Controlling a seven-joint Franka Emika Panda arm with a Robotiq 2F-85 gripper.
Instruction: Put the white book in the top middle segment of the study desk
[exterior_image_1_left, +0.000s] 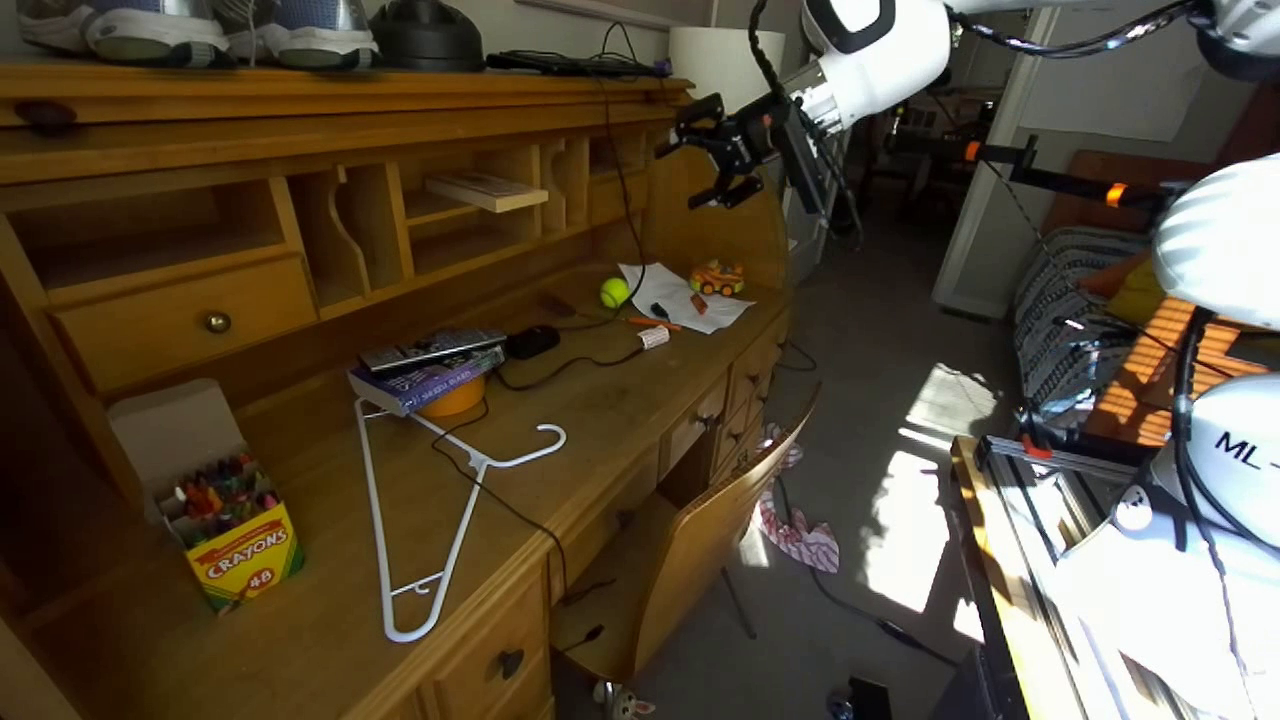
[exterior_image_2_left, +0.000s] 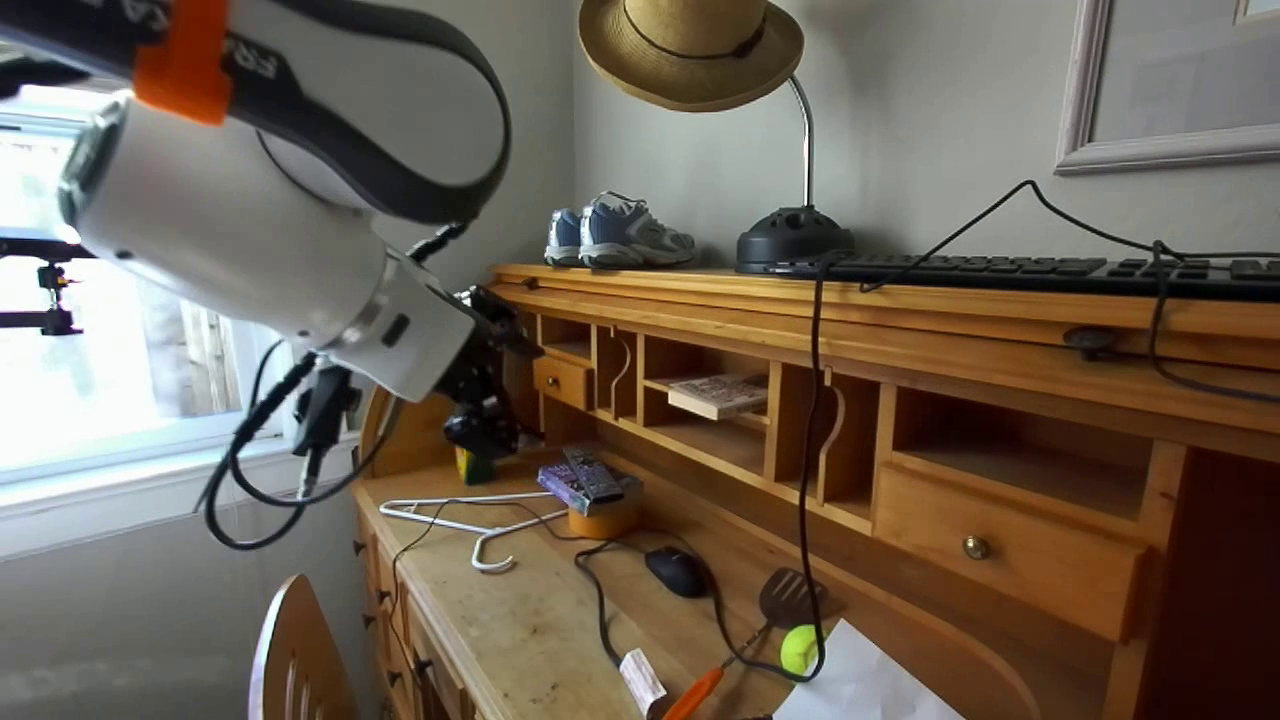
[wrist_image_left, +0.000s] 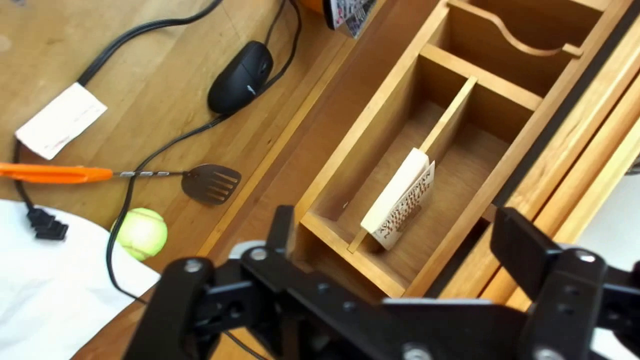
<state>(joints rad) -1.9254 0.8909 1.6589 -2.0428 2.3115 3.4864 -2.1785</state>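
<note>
In an exterior view, the white book (exterior_image_2_left: 715, 396) has a cable (exterior_image_2_left: 816, 330) at three o'clock and a mouse (exterior_image_2_left: 677, 572) at six; it overhangs its shelf edge in the top middle segment (exterior_image_2_left: 700, 358), open room at twelve. The fingers (wrist_image_left: 520, 252) stand wide.

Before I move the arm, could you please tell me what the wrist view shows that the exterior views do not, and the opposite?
Only the wrist view shows the print on the book as lines of letters; in the exterior views it is too small to make out.

Only the exterior views show the hanger, the shoes and the chair.

All share the book lying in the top middle segment with one end sticking out, also the mouse, the ball, the spatula, the paper and the jaws, which the wrist view shows open.
</note>
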